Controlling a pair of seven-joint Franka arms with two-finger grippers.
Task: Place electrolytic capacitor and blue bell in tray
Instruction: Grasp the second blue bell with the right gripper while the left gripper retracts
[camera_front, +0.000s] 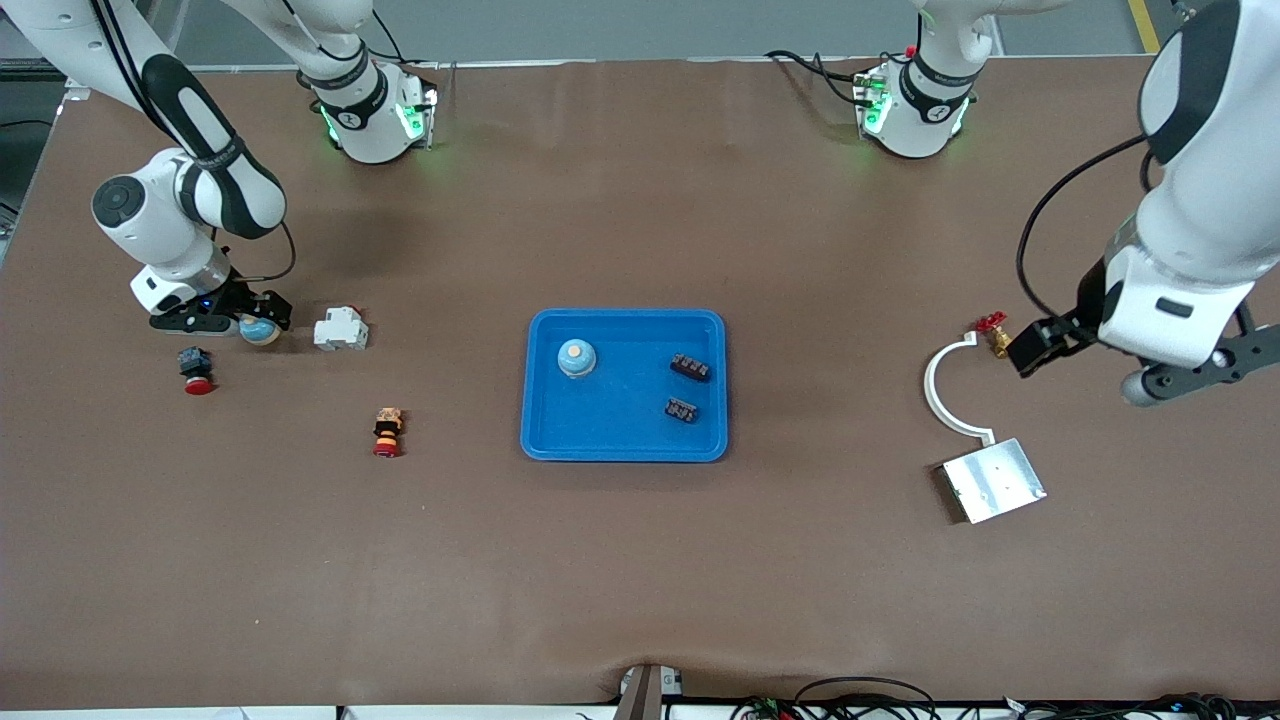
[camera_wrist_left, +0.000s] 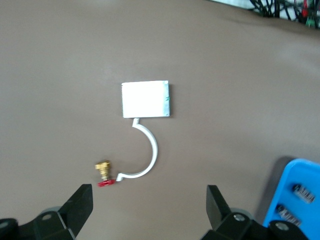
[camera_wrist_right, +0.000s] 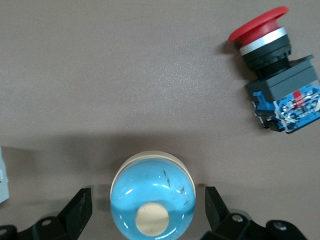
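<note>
Right gripper (camera_wrist_right: 145, 210), jaws wide and straddling a blue bell (camera_wrist_right: 152, 202) without gripping it, sits near the table's edge; left gripper (camera_wrist_left: 149, 207) hangs open and empty over bare table beside the brass valve (camera_wrist_left: 104, 172); tray (camera_front: 625, 450) lies mid-table, well apart.

Two white robot arms with black joint bands, black cables, green-lit bases, left gripper (camera_front: 1075, 362) and right gripper (camera_front: 222, 320) black, two-fingered
</note>
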